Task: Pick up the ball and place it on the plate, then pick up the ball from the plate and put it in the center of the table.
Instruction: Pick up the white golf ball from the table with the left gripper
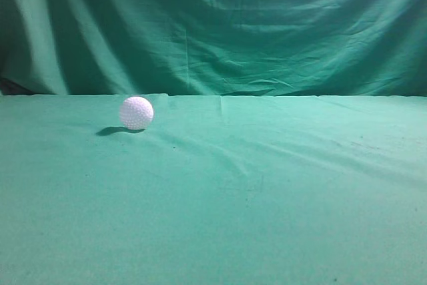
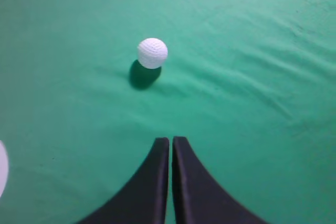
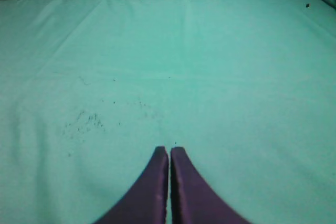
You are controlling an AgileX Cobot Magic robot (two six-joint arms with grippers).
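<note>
While the green-draped worktop (image 1: 267,218) lies bare across most of its width, you have the first step before you: nothing is lifted yet. At the left edge of the left wrist view a sliver of white rim shows, probably the plate (image 2: 2,169), though too little of it appears to be sure; the exterior view does not show it at all. The dimpled white ball (image 1: 137,113) rests on the cloth toward the far edge, left of centre, with its shadow beside it. Your left gripper (image 2: 171,141) hangs above the cloth, near side of the ball and well apart from it, fingers pressed together and holding nothing. Your right gripper (image 3: 169,150) is likewise closed and empty over bare cloth, with no ball in its view. I judge the next move calls for parting the left fingers, advancing toward the far edge until they straddle the ball, then lowering.
</note>
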